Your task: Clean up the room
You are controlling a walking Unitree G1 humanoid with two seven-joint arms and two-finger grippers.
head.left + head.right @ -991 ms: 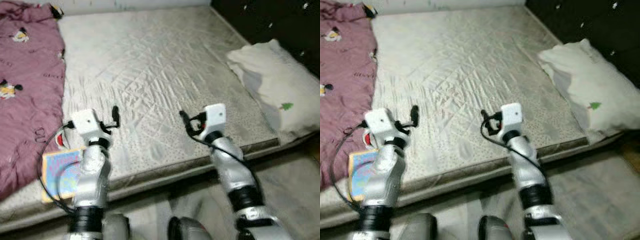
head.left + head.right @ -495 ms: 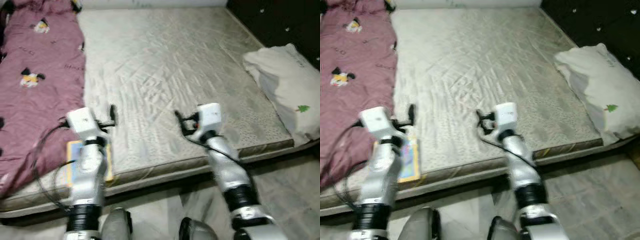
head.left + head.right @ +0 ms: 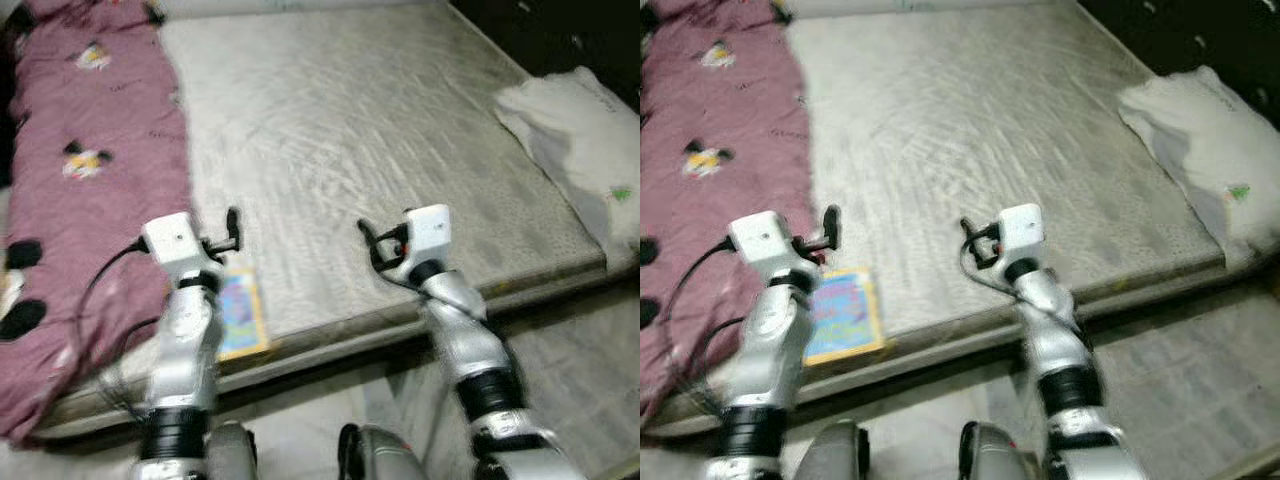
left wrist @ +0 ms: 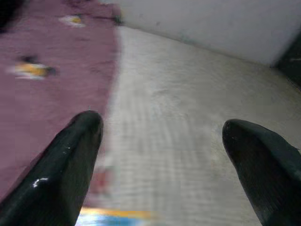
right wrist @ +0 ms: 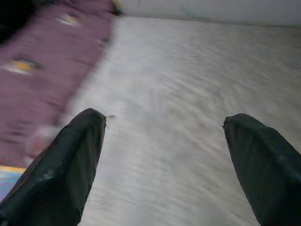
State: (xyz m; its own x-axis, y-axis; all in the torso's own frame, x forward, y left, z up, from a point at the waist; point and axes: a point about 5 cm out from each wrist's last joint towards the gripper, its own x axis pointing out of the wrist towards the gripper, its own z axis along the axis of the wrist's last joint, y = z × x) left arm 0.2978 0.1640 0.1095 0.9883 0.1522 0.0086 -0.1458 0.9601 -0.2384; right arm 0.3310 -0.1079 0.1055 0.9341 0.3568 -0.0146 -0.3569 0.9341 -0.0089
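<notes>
Head cameras first: the robot faces a bed (image 3: 400, 130) with a bare quilted mattress, both arms raised over the near edge. The left claw (image 3: 232, 228) hangs just above a colourful book (image 3: 845, 315) that lies at the mattress's front edge, right beside a maroon blanket (image 3: 90, 190) with cartoon prints that covers the left side. The right claw (image 3: 368, 240) hovers over bare mattress, holding nothing. A white pillow (image 3: 1195, 140) sits at the far right edge, a small green tree mark on it. Everything is a bit smeared, so I can't read the book cover or the tiny text on the blanket.

Left wrist view: both black fingers (image 4: 66, 165) spread wide apart, nothing between them, blanket on one side, and a sliver of the book's bright cover at the frame edge.

Right wrist view: the same picture, fingers (image 5: 66, 165) wide apart over empty mattress, blanket off to one side.

My guess is the book is the next pickup. It lies flat, so I'd let the motion settle, come down at the book's free edge near the mattress lip, and slip one finger under it rather than pinching from above.
</notes>
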